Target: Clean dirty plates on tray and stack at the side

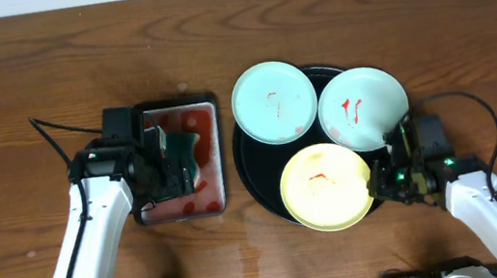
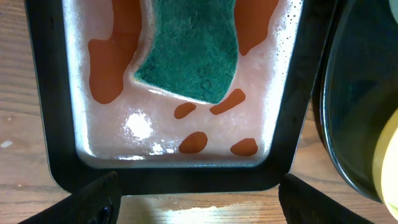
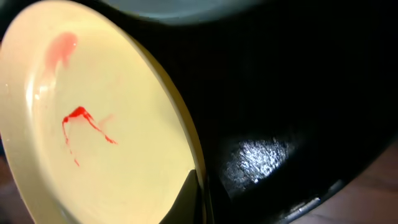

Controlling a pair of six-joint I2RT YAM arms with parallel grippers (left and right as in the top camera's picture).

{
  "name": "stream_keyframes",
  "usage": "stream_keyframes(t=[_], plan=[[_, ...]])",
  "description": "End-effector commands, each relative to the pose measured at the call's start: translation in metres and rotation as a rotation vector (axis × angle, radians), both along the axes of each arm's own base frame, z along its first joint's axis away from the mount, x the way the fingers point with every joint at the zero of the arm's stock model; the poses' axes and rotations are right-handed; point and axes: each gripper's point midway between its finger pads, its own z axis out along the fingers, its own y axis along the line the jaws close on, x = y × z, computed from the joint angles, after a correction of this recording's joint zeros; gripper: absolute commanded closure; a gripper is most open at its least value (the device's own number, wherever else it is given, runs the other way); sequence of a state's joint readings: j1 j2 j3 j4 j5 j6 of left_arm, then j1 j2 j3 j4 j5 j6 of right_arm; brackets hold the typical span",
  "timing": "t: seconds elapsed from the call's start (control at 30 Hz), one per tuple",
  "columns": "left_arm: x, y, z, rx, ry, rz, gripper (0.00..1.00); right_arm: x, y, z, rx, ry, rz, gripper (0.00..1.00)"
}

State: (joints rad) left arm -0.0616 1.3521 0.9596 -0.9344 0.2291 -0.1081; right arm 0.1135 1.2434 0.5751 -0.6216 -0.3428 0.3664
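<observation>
Overhead — right gripper [image 1: 382, 182] pinches yellow plate [image 1: 323, 187] rim.

A: How was the left end effector [image 2: 202, 208]?
B: Jaws spread wide, left arm [image 1: 88, 241] stretched forward.
A: And the right end effector [image 3: 198, 200]?
B: Jaws pressed together, right arm [image 1: 495, 212] angled inward.

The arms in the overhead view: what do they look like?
Both the left arm and the right arm have white rounded links and black joints, each with a small green light. A thin black cable loops off each wrist. The left claw and right claw are black.
</observation>
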Motion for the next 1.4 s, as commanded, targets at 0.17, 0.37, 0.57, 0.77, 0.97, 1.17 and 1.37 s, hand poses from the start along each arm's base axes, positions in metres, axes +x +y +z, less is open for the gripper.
stream_keyframes(t=[0.17,0.37,0.57,0.77,0.97,1.17,1.37], plan=[[0.007,0.001,0.008,0.01,-0.029,0.006,0.18,0.054,0.022,0.077,-0.032,-0.38,0.425,0.99],[0.007,0.001,0.008,0.01,-0.029,0.007,0.18,0.058,0.031,0.06,-0.062,-0.416,0.567,0.99],[0.008,0.001,0.008,0.009,-0.034,0.007,0.18,0.065,0.058,0.045,-0.004,-0.461,0.709,0.99],[0.008,0.001,0.008,0.009,-0.034,0.007,0.18,0.068,0.065,0.023,-0.035,-0.438,0.775,0.8],[0.008,0.001,0.008,0.007,-0.035,0.006,0.17,0.089,0.066,0.072,-0.005,-0.503,0.621,0.45],[0.008,-0.004,0.009,-0.024,-0.033,0.0,0.02,0.069,0.062,0.106,0.046,-0.456,0.479,0.36],[0.023,-0.005,0.012,-0.027,-0.094,-0.001,0.02,0.034,0.035,0.064,-0.018,-0.141,0.269,0.42]])
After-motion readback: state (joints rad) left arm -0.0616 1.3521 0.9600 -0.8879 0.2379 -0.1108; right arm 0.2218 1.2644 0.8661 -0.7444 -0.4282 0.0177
